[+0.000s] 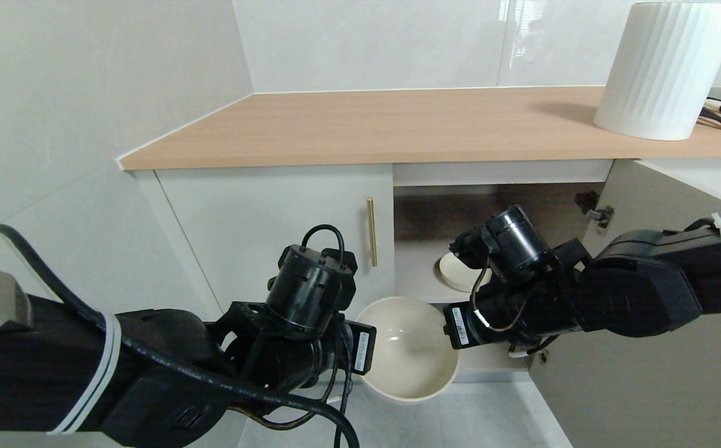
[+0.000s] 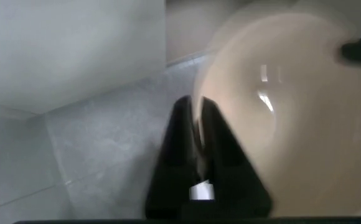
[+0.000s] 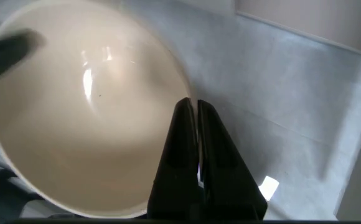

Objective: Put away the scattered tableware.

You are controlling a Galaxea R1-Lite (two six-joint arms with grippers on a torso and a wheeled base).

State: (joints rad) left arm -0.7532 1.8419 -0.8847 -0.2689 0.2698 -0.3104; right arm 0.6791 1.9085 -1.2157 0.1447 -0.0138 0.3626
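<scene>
You hold the cream bowl [image 1: 407,354] up in the air, just in front of the open cabinet [image 1: 447,218] and a bit lower than its shelf. The left gripper [image 2: 198,121] is squeezed shut on the bowl's rim, on the side by the cabinet's shut door. The right gripper [image 3: 190,115] is squeezed almost flat on the rim across from it, on the side by the cabinet's open door. I think you hold it from both sides so the big bowl stays steady, with its open side up, ready to go in. The door is open to let it through. A pale plate [image 1: 456,274] already lies on the shelf inside the cabinet, so the bowl will need a spot beside it or on it. The head view lets you see the cabinet, the plate and both arms at once. The wrist views let you see the thin rim caught between the fingers, which the arms hide from above.
</scene>
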